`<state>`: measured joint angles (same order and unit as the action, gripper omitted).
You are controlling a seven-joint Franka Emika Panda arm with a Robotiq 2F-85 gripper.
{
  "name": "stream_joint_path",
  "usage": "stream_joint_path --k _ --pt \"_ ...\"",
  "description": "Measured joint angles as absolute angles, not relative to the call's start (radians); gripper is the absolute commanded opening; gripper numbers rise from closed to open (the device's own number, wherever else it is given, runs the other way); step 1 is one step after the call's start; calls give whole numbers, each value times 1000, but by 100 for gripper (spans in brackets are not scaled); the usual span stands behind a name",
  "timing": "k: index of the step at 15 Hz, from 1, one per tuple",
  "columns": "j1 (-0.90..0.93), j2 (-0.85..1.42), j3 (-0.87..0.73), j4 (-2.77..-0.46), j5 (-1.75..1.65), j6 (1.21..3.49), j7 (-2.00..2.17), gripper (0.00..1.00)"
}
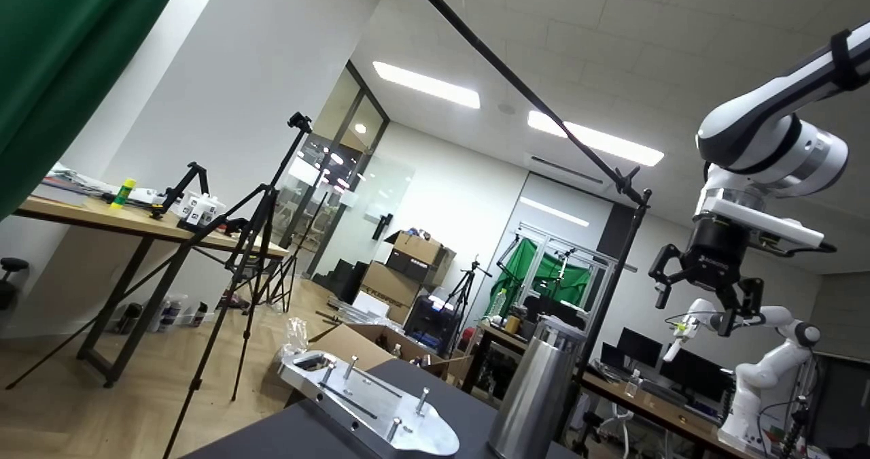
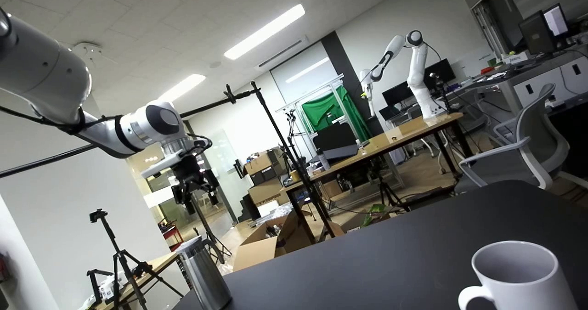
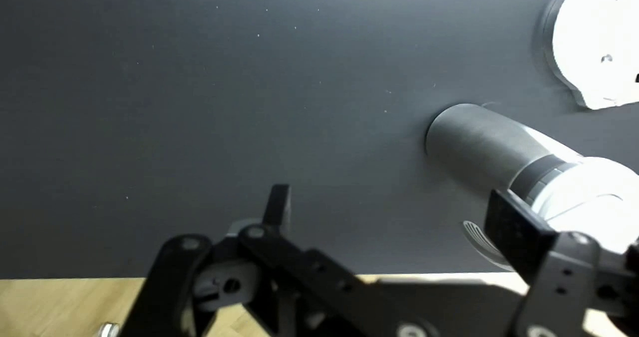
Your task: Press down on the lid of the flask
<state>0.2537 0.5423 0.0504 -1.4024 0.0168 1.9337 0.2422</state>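
Observation:
The flask (image 1: 533,398) is a tall silver-grey metal cylinder standing upright on the dark table. It also shows in an exterior view (image 2: 206,280) and in the wrist view (image 3: 484,145). Its round lid (image 1: 563,328) is on top; it shows in an exterior view (image 2: 189,245) and looks bright white at the right of the wrist view (image 3: 594,197). A curved handle (image 3: 481,242) sticks out from its side. My gripper (image 1: 693,313) is open and empty, above the lid's height and off to its side, apart from it. In the wrist view (image 3: 392,209), one finger partly covers the lid.
A flat white-and-grey device with upright bolts (image 1: 370,404) lies on the table beside the flask; it shows in the wrist view (image 3: 594,47). A white mug (image 2: 519,278) stands on the dark table (image 2: 376,259). A black pole stand (image 1: 612,282) rises behind the flask.

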Motion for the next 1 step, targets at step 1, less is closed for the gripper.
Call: stream_joint_path --k 1 --pt "254 543 52 -1402 17 1934 242 100"
